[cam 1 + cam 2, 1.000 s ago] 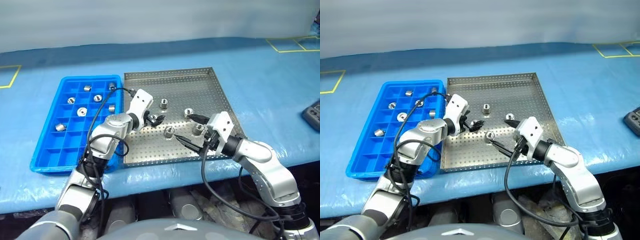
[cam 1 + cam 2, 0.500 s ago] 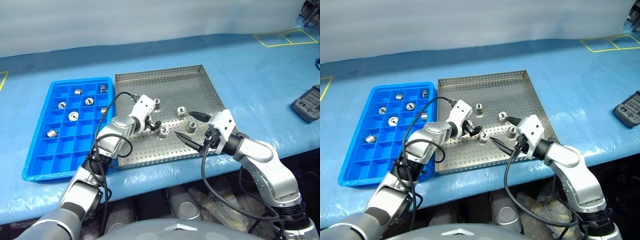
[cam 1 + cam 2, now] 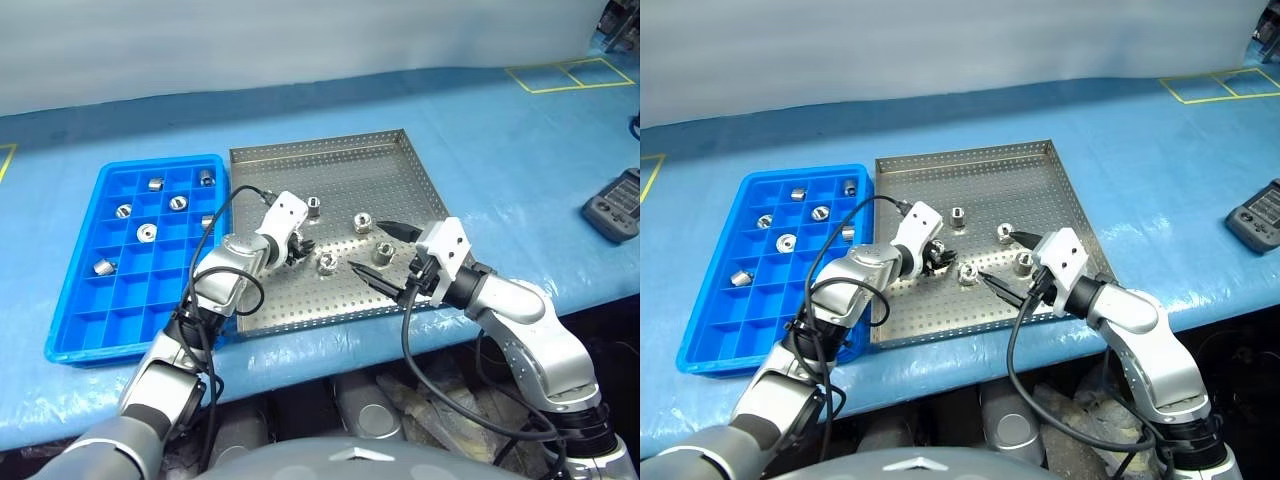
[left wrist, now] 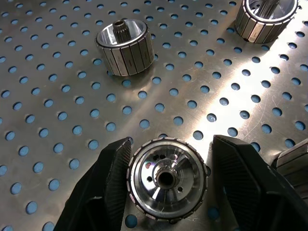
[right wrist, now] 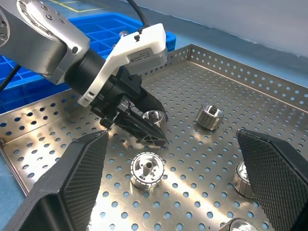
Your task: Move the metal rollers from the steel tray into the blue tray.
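The steel tray [image 3: 350, 175] lies mid-table with several metal rollers [image 3: 361, 222] standing on its perforated floor. My left gripper [image 4: 168, 180] sits low over the tray's middle left, closing around one roller [image 4: 168, 177] that still rests on the floor; its fingers [image 4: 108, 185] do not yet press the ribbed sides. Another roller [image 3: 327, 263] stands just beside it. My right gripper [image 3: 370, 248] hovers open over the tray's front right, holding nothing, with a roller [image 3: 383, 253] close to it. The blue tray [image 3: 70, 330] lies left of the steel tray, with several rollers [image 3: 146, 232] in its far compartments.
A dark handheld device [image 3: 612, 205] lies at the right edge of the blue-covered table. Yellow tape squares [image 3: 560, 75] mark the far right. The steel tray's front rim [image 3: 330, 322] is near the table's front edge.
My left gripper's fingers are closing in on the roller after dipping slightly toward the tray floor. The camera shifted early on. My right arm has kept still.
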### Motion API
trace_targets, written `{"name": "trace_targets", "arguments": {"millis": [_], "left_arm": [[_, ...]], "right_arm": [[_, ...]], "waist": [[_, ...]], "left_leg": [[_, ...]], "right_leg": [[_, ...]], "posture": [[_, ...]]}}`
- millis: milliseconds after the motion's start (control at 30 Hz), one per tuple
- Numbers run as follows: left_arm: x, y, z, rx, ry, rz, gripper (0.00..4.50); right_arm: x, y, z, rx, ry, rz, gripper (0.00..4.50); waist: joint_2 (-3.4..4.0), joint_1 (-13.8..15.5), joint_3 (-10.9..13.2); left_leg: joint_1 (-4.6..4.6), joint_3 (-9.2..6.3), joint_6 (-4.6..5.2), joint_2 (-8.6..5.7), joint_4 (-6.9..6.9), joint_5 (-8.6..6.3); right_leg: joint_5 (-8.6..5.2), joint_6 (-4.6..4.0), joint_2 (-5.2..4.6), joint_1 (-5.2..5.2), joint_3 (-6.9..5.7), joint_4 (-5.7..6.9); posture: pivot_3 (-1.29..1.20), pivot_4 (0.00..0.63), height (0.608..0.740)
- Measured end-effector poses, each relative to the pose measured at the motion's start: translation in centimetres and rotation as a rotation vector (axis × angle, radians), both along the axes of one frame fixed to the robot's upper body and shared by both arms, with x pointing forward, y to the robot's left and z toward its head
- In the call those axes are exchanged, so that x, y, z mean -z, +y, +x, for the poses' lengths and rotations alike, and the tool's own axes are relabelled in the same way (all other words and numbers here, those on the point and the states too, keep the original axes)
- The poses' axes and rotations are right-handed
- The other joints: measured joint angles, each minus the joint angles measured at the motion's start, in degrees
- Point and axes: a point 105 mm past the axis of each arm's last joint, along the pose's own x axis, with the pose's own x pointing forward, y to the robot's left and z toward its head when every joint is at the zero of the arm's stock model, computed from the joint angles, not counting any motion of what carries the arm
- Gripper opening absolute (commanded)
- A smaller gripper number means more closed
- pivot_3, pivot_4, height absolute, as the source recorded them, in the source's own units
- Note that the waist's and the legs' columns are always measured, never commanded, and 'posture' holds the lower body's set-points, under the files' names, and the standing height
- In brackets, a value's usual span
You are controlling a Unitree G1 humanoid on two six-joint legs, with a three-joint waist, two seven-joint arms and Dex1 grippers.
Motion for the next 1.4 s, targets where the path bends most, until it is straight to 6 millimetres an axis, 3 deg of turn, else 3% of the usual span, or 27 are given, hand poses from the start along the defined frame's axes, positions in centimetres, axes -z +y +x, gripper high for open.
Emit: {"name": "trace_targets", "arguments": {"millis": [33,467,633,767,867,1033,1200,1400], "left_arm": [[0.0,0.0,0.0,0.001,0.000,-0.001,1.72],[-0.3,-0.4,-0.3,0.018,0.009,-0.048,1.70],[-3.7,0.1,0.1,-0.009,-0.091,-0.148,1.70],[-7.2,3.6,-0.3,-0.087,-0.198,-0.181,1.70],[-7.9,7.6,-1.3,-0.185,-0.233,-0.111,1.70],[-8.7,12.1,-3.8,-0.302,-0.256,-0.014,1.70],[-9.7,14.7,-6.2,-0.419,-0.286,0.029,1.70],[-8.4,16.9,-10.0,-0.543,-0.221,0.086,1.70]], "right_arm": [[0.0,0.0,0.0,0.000,0.000,0.001,4.50],[-0.2,0.2,0.2,0.000,-0.008,0.011,4.50],[-0.1,0.2,0.2,0.000,-0.006,0.011,4.50],[-0.1,0.3,0.2,-0.012,-0.002,0.013,4.50],[0.0,0.7,0.1,-0.037,0.005,0.012,4.50],[0.5,1.7,-0.1,-0.105,0.030,0.014,4.50],[0.5,2.9,-0.1,-0.182,0.043,0.012,4.50],[0.5,4.7,-0.3,-0.295,0.057,0.021,4.50]], "waist": [[0.00,0.02,0.00],[0.00,0.01,0.00],[-0.01,-0.03,0.01],[-0.01,-0.27,0.01],[-0.01,-0.35,0.01],[-0.08,0.81,0.05],[-0.17,2.87,0.10],[-0.25,6.01,0.13]], "left_leg": [[0.00,0.03,0.02,0.00,0.00,-0.01],[-0.05,0.13,0.09,0.00,0.01,-0.05],[-0.07,0.14,0.10,0.01,0.00,-0.05],[-0.02,0.18,0.10,0.04,-0.02,-0.05],[-0.01,0.17,0.09,0.05,-0.02,-0.05],[-0.03,0.14,0.13,0.03,0.00,-0.07],[-0.03,0.09,0.13,0.03,-0.01,-0.08],[-0.01,0.05,0.11,0.03,-0.01,-0.08]], "right_leg": [[0.01,0.01,0.00,0.00,0.02,-0.01],[0.01,0.08,-0.01,-0.09,0.13,-0.03],[0.01,0.08,0.00,-0.13,0.16,-0.03],[0.01,0.08,0.04,-0.13,0.19,0.00],[0.01,0.08,0.05,-0.12,0.19,0.01],[0.01,0.08,-0.02,-0.14,0.15,-0.04],[0.01,0.07,-0.04,-0.15,0.08,-0.05],[-0.01,0.03,-0.07,-0.15,0.02,-0.03]], "posture": [[-0.29,0.150,0.740],[-0.29,0.150,0.740],[-0.28,0.150,0.740],[-0.26,0.150,0.740],[-0.23,0.150,0.740],[-0.17,0.150,0.740],[-0.09,0.150,0.740],[-0.01,0.150,0.740]]}}
